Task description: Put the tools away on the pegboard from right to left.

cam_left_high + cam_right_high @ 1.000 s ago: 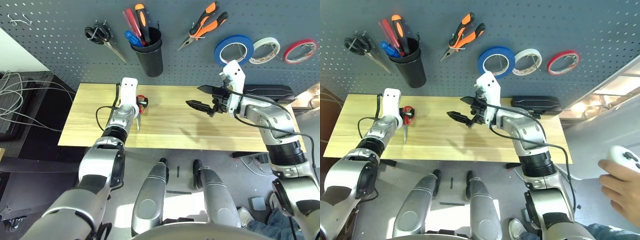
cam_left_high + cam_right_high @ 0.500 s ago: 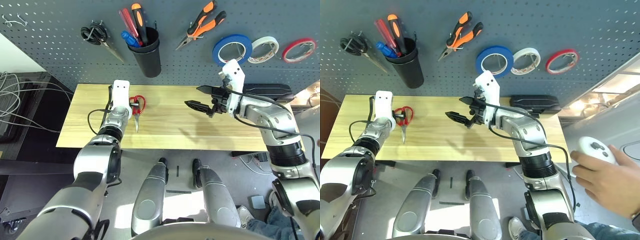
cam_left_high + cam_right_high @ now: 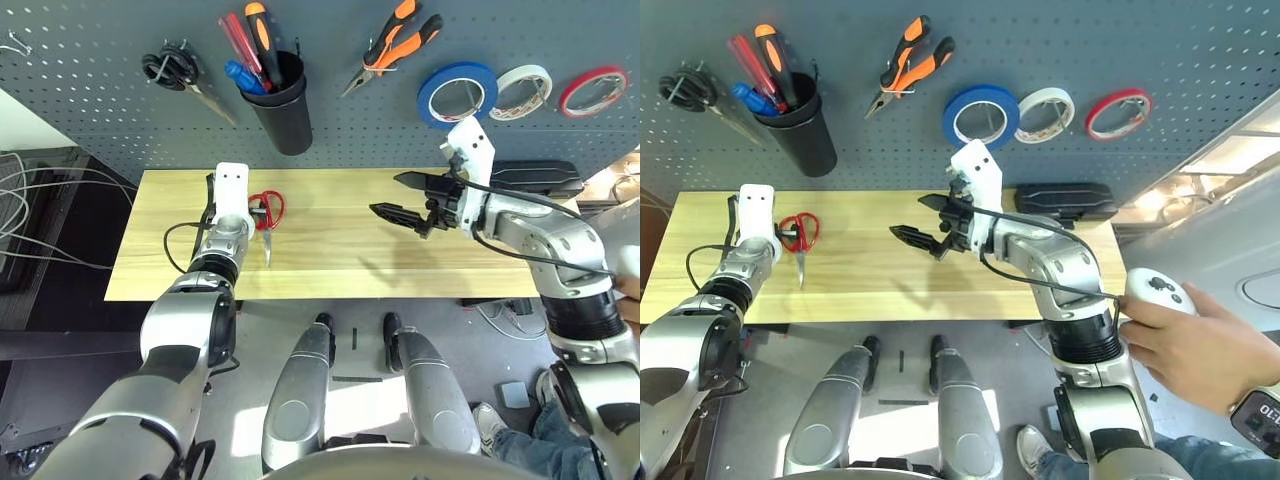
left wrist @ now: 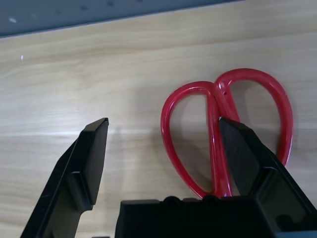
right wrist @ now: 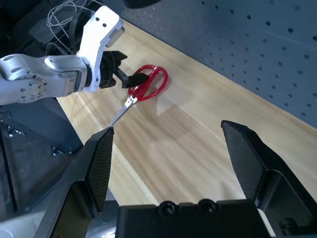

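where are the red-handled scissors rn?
In the left eye view the red-handled scissors lie flat on the wooden table, towards its left end, just right of the left gripper, whose jaws are open. They sit below the black cup on the pegboard.

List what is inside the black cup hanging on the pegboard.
The black cup holds a blue-handled screwdriver, a red-handled tool and an orange-and-black-handled tool, handles sticking up. Their shafts and tips are hidden by the cup wall, as is anything lying lower inside.

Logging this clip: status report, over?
Both grippers open, empty. Left gripper at red-handled scissors, flat on table. Right gripper above table. Nothing in the way.
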Action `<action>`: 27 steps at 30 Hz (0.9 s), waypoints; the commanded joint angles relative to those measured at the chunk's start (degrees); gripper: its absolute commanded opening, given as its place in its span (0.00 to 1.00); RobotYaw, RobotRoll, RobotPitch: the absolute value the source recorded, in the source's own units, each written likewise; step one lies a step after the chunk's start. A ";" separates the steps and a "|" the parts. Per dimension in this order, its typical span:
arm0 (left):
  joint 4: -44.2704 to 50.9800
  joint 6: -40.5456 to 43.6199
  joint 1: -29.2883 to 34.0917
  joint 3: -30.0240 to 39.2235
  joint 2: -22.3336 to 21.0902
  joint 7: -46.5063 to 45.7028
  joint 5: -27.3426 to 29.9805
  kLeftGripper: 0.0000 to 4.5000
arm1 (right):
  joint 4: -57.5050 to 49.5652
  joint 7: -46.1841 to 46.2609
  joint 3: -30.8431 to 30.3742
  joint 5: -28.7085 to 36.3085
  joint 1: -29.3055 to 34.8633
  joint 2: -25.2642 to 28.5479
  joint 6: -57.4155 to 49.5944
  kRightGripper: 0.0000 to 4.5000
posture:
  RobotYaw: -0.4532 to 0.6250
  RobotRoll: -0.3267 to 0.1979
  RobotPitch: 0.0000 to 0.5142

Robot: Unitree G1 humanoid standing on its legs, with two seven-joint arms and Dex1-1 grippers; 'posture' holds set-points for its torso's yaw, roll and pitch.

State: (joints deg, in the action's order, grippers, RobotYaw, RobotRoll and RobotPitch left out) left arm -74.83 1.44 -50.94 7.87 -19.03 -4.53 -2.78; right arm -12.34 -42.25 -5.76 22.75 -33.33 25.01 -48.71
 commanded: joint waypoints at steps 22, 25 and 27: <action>-1.63 4.91 3.71 3.41 2.56 3.84 2.07 0.18 | -3.19 2.36 0.32 2.72 2.00 0.64 -2.58 1.00 | 0.37 0.62 0.86; -1.85 7.71 4.67 3.85 3.15 5.49 2.80 0.01 | -2.98 2.44 0.28 2.68 1.98 0.51 -2.33 1.00 | 0.37 0.62 0.85; -1.79 8.56 5.29 4.44 3.49 5.97 3.45 0.01 | -2.89 2.46 0.26 2.65 1.95 0.50 -2.23 1.00 | 0.37 0.62 0.85</action>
State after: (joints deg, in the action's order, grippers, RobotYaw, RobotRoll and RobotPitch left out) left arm -72.20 4.92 -49.83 11.73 -16.89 0.41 0.09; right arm -15.23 -39.77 -5.43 24.76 -32.15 25.47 -51.09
